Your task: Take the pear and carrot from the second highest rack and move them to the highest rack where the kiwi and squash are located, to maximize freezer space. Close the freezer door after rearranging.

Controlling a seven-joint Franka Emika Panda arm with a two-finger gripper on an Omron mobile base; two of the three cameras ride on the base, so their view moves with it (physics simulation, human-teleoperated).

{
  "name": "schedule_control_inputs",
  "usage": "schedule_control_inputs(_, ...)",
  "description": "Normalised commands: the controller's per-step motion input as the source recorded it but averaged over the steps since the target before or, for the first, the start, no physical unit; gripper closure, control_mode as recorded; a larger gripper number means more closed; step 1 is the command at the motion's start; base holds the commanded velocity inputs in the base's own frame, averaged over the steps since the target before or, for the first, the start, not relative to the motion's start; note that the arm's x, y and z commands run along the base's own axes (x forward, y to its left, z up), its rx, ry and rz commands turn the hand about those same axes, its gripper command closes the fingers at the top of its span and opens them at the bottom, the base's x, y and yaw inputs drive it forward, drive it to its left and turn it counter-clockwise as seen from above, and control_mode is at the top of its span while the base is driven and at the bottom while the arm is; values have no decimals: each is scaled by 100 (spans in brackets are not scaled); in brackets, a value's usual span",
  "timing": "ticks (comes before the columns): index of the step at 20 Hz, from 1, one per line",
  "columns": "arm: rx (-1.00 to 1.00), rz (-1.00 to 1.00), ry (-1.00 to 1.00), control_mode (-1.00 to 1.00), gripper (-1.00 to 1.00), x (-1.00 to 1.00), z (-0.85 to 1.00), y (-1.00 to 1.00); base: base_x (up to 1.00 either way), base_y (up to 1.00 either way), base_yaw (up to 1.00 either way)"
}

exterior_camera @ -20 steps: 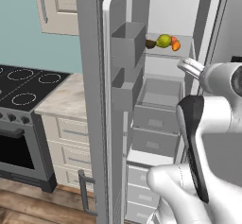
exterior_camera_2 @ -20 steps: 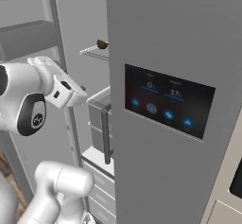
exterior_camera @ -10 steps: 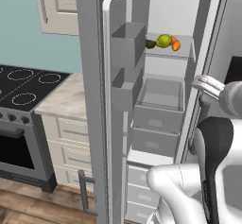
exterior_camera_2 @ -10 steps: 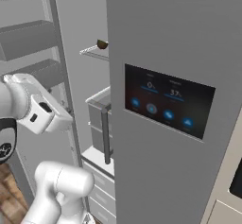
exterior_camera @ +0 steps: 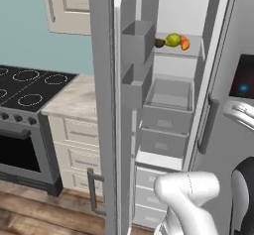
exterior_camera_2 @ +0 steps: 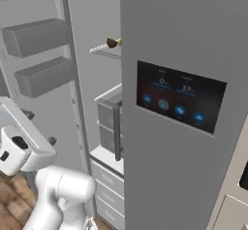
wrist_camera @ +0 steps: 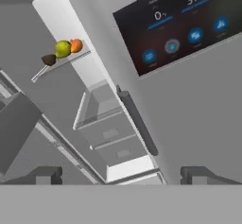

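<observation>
My gripper (wrist_camera: 120, 175) hangs wide open, empty. The round green pear (exterior_camera: 172, 39) sits on the white freezer rack (exterior_camera: 194, 52) beside the orange carrot (exterior_camera: 185, 43): firm, smooth; I'd pinch its middle.

rack with fruit (exterior_camera: 196, 51): 1 | kiwi (exterior_camera: 159, 43): 1 | pear (exterior_camera: 172, 39): 1 | carrot (exterior_camera: 184, 43): 1 | door bins (exterior_camera: 137, 40): 2 | freezer drawers (exterior_camera: 168, 100): looked like 5 | stove (exterior_camera: 22, 125): 1 | touch panel (exterior_camera_2: 179, 102): 1
</observation>
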Motion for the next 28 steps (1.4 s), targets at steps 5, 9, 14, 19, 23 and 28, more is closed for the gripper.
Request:
schedule_control_inputs(5, 0, 0, 0, 100, -100, 0, 0, 0, -59, 52, 14)
schedule_control_inputs(9, 0, 0, 0, 100, -100, 0, 0, 0, -11, 85, 1)
schedule_control_inputs(14, 0, 0, 0, 100, -100, 0, 0, 0, 14, 100, -3)
schedule_control_inputs(19, 0, 0, 0, 100, -100, 0, 0, 0, 32, 100, -14)
schedule_control_inputs(23, 0, 0, 0, 100, -100, 0, 0, 0, 48, 83, -40)
schedule_control_inputs(28, 0, 0, 0, 100, -100, 0, 0, 0, 51, 40, -58)
